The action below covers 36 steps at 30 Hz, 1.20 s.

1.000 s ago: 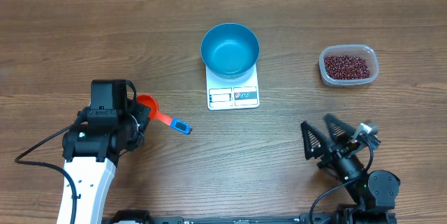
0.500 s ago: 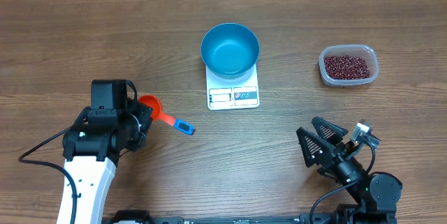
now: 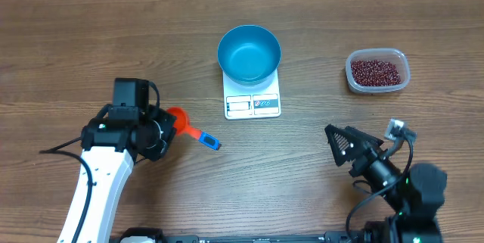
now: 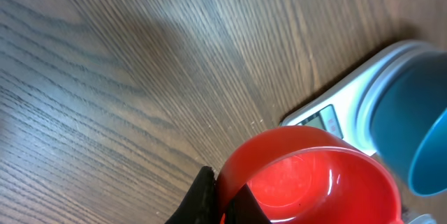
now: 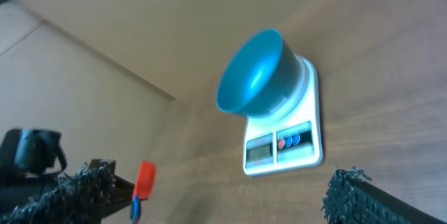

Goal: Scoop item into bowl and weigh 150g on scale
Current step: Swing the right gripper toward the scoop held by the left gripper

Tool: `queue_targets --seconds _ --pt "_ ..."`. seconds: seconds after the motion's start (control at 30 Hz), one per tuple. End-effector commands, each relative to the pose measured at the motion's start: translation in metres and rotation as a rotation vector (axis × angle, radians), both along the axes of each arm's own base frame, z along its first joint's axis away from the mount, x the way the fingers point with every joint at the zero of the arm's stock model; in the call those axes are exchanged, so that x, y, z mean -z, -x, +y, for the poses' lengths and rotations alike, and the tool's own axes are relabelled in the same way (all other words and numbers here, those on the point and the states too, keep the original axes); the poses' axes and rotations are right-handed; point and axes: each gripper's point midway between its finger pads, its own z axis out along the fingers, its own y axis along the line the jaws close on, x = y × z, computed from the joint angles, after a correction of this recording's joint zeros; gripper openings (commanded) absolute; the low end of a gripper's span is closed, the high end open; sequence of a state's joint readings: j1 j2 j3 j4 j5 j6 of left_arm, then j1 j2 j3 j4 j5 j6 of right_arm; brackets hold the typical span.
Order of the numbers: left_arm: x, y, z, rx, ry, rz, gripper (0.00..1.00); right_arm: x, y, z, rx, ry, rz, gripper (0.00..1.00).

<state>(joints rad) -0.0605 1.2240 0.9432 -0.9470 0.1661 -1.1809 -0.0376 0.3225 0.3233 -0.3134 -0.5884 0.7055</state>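
Note:
The bright blue bowl (image 3: pixel 249 54) stands empty on the white scale (image 3: pixel 252 104) at mid table. Dark red-brown beans (image 3: pixel 375 70) fill a clear tub (image 3: pixel 405 71) at the right. My left gripper (image 3: pixel 168 126) is shut on the rim of a red scoop (image 3: pixel 178 121) with a blue handle end (image 3: pixel 212 143), left of the scale. In the left wrist view the black fingers (image 4: pixel 202 195) pinch the wall of the empty scoop (image 4: pixel 314 178). My right gripper (image 3: pixel 352 151) stands open and empty at the front right. Its view shows the bowl (image 5: pixel 255 74), scale (image 5: pixel 283 144) and scoop (image 5: pixel 144 178).
The wooden table (image 3: pixel 113 38) carries nothing else. A black cable (image 3: pixel 60 148) trails from the left arm at the front left. The tub sits about a bowl's width to the right of the scale.
My left arm has carried the scoop to the right, closer to the scale. The right arm has shifted slightly at the front right, still open.

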Motion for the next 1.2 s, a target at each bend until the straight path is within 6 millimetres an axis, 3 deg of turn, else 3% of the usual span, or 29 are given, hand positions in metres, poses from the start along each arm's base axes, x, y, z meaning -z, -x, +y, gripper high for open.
queue_targets --seconds 0.0,0.3,0.63,0.87,1.17 --pt "-0.004 -0.004 -0.011 0.018 0.023 -0.001 0.04 -0.008 -0.011 -0.001 0.004 0.008 0.09 1.0" --pt "-0.003 -0.003 -0.016 0.024 0.021 0.003 0.04 -0.022 -0.009 0.048 -0.396 -0.11 0.214 1.0" --pt "-0.004 -0.002 -0.022 0.009 0.061 0.013 0.04 0.008 -0.026 0.057 -0.438 -0.145 0.336 1.0" --pt "-0.004 0.0 -0.026 -0.06 0.085 0.034 0.04 0.012 -0.012 0.11 -0.622 -0.087 0.298 1.0" --pt "-0.002 0.002 -0.033 -0.077 0.06 0.041 0.04 0.001 -0.008 0.167 -0.568 -0.041 0.231 1.0"
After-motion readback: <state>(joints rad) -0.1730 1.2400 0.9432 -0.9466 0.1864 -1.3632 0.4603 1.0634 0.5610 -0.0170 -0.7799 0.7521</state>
